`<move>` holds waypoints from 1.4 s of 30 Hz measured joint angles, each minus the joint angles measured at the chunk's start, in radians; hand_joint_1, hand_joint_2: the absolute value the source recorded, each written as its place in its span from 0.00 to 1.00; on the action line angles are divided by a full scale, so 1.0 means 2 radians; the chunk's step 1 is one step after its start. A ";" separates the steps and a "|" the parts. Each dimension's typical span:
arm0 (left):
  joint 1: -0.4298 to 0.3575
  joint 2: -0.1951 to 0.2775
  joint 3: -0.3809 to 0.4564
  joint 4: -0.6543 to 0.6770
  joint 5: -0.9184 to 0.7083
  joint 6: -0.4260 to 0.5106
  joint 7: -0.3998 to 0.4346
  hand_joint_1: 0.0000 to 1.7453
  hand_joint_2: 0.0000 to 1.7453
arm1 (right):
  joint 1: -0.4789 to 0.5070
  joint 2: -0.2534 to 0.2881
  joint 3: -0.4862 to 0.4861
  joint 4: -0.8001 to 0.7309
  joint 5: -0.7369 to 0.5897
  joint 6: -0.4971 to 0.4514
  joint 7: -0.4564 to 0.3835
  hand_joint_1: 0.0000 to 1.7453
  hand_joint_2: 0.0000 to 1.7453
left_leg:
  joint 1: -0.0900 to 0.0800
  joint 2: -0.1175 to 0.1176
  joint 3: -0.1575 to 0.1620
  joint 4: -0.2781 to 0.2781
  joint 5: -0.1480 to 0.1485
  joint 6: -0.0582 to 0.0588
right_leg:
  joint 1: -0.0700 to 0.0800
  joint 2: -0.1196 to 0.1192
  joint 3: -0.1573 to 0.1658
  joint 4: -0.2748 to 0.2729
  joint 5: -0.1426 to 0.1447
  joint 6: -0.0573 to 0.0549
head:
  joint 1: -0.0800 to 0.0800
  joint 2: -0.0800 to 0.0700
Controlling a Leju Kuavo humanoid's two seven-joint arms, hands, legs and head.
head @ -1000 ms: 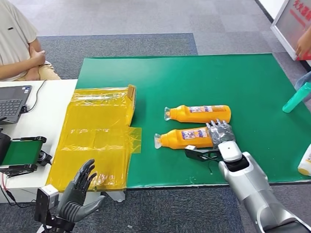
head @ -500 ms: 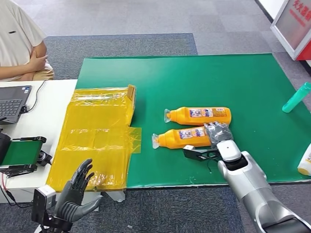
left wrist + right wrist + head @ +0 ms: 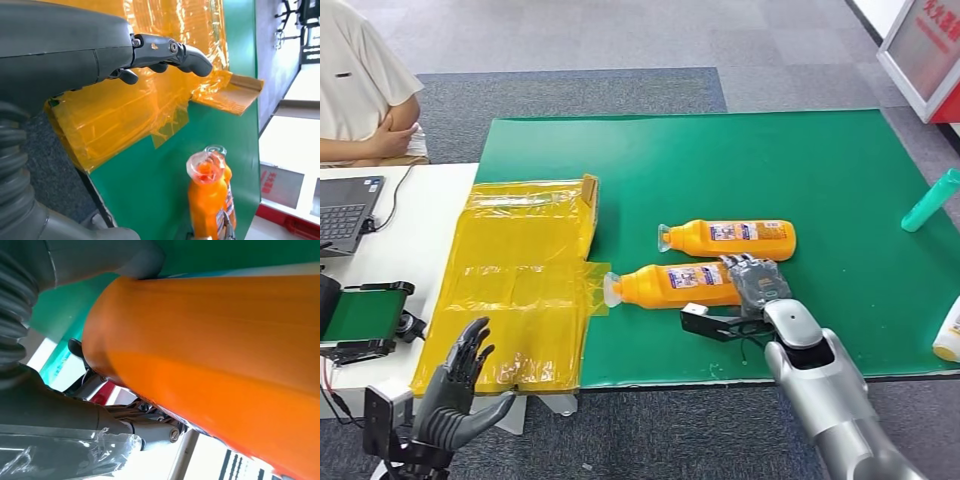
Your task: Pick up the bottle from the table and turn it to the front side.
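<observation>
the right hand [image 3: 752, 282] is wrapped around the base end of the nearer orange bottle [image 3: 675, 285], fingers curled over the top of it, so that's the one it means to turn. the bottle lies lengthwise across the green mat [image 3: 803, 160], its clear cap end pointing toward the yellow plastic sheet [image 3: 520, 280] and just reaching the sheet's edge. from the right wrist camera the orange body sits tight against the palm, which looks like a proper grasp and not just a touch. whether it is clear of the mat or skimming it, i can't tell from here.

the second orange bottle [image 3: 731, 238] lies just behind, parallel, label up. holding the near one by its base keeps the hand off that neighbour.

the left hand [image 3: 460, 385] hangs off the near edge of the table, fingers spread and holding nothing, probably just staying out of the way.

a person in a light shirt [image 3: 358, 90] sits behind a laptop [image 3: 346, 210] at the white desk, arms folded in, not interfering.
</observation>
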 joint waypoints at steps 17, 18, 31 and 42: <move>-0.003 -0.004 0.015 -0.006 0.000 -0.002 0.000 0.00 1.00 | 0.029 0.008 -0.024 -0.072 -0.005 0.006 -0.004 1.00 1.00 | 0.000 0.000 0.000 0.000 0.000 0.000 | 0.000 0.000 0.000 0.000 0.000 0.000 | 0.000 0.000; -0.003 -0.004 0.016 -0.006 0.000 -0.002 0.000 0.00 1.00 | 0.030 0.009 -0.025 -0.074 -0.009 0.006 -0.007 1.00 1.00 | 0.000 0.000 0.000 0.000 0.000 0.000 | 0.000 0.000 0.000 0.000 0.000 0.000 | 0.000 0.000; -0.021 -0.023 0.028 -0.046 0.003 0.000 0.000 0.00 1.00 | 0.140 0.072 -0.051 -0.229 -0.253 0.041 -0.063 1.00 1.00 | 0.000 0.000 0.000 0.000 0.000 0.000 | 0.000 0.000 0.000 0.000 0.000 0.000 | 0.000 0.000; -0.079 -0.033 0.006 -0.073 0.000 0.048 -0.006 0.00 1.00 | 0.188 0.108 -0.016 -0.352 -0.404 0.023 -0.069 1.00 1.00 | 0.000 0.000 0.000 0.000 0.000 0.000 | 0.000 0.000 0.000 0.000 0.000 0.000 | 0.000 0.000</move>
